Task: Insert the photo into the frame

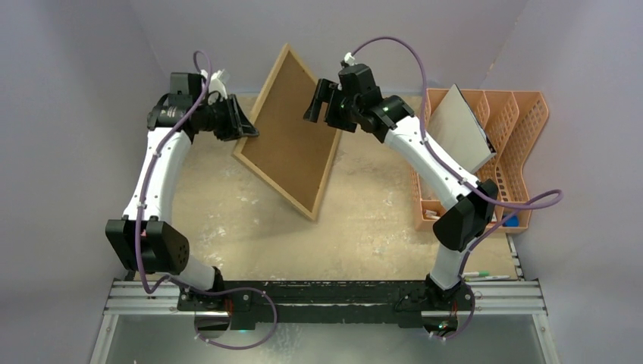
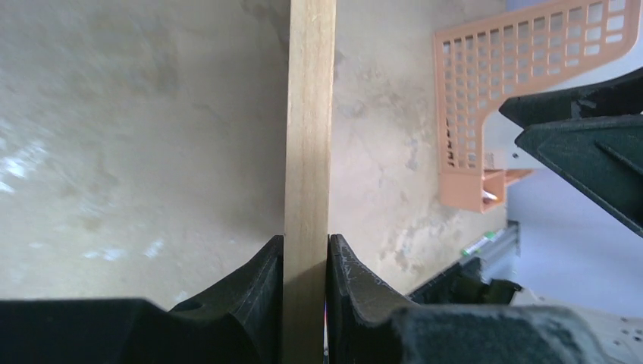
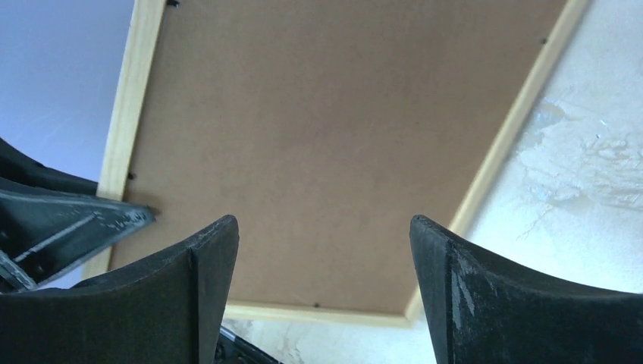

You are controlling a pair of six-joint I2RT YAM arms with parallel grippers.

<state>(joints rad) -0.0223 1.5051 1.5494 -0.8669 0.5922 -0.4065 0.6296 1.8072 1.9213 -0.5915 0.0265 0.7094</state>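
The left claw (image 1: 244, 127) clenches the frame (image 1: 292, 152) by its wooden edge, tilted over the worktop (image 1: 364, 220), brown back showing. The right claw (image 1: 315, 102) hangs released just beside it. The frame is seemingly being readied, and the next move likely calls for gripping it with the right claw; the photo is not in sight.

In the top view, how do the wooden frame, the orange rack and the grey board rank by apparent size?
1-2. The frame and the orange rack look about alike. The frame is held tilted, nearer the camera, and an arm hides part of the rack, so I do not rank them.
3. The grey board is clearly the smallest.
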